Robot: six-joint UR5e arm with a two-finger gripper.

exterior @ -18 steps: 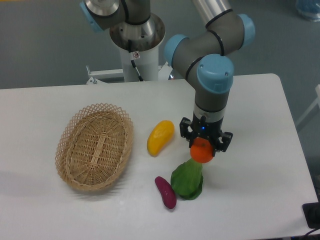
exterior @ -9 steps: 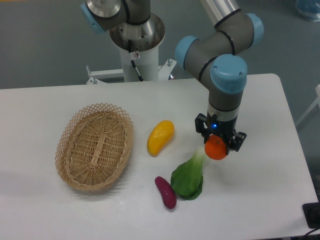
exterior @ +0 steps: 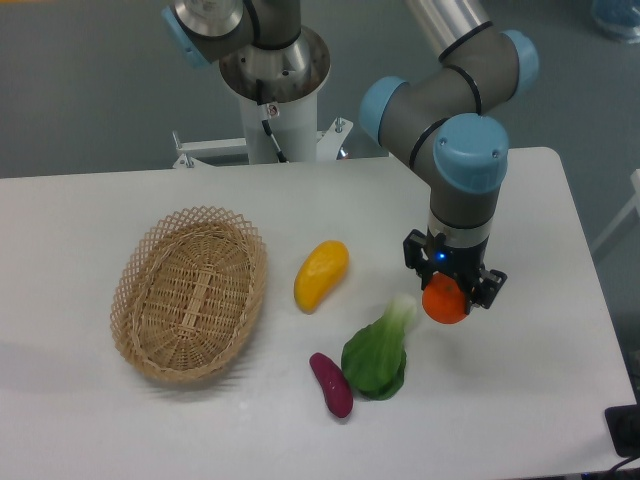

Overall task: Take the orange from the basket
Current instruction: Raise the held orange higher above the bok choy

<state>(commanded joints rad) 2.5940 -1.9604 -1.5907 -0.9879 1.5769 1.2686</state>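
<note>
White counter (exterior: 120, 200) carries the empty basket (exterior: 190, 293); the hand (exterior: 452, 291), closed on the orange (exterior: 445, 301) beside the green vegetable (exterior: 379, 353), risks dropping it should the round fruit slip.

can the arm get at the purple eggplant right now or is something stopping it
Probably not yet. The gripper has its jaws shut on the small round orange, so it has no free grasp. The small dark purple eggplant itself lies exposed on the white table, beside the green leafy vegetable.
</note>
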